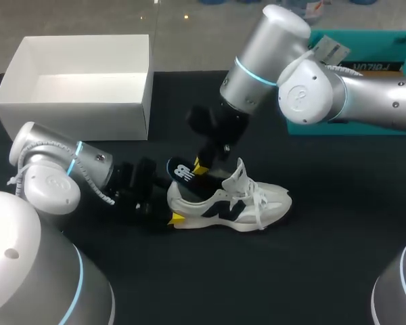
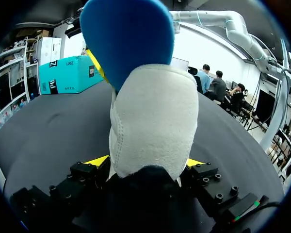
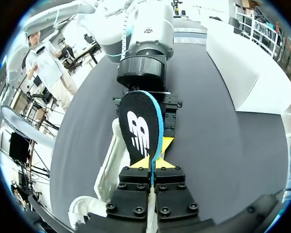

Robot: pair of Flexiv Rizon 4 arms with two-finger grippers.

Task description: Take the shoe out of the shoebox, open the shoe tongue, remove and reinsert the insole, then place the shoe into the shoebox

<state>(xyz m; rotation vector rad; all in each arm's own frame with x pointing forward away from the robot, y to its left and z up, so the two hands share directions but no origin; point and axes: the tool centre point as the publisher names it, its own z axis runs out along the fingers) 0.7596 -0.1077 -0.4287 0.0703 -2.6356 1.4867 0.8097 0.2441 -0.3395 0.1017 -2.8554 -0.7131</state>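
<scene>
Evidently the left tool (image 2: 145, 163) is clenched on the heel of the shoe (image 1: 238, 206) at mid-frame, bracing it on the tabletop (image 1: 325, 271) so the right tool (image 3: 152, 163), pinching the insole (image 3: 136, 130), can work it at the collar; the shoebox (image 1: 81, 112) sits upper left.

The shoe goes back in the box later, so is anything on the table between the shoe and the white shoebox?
No loose object: bare table lies between the shoe and the shoebox. Only the robot's own tools sit on that side: the left tool clamped on the heel, and the right tool holding the insole above it.
</scene>
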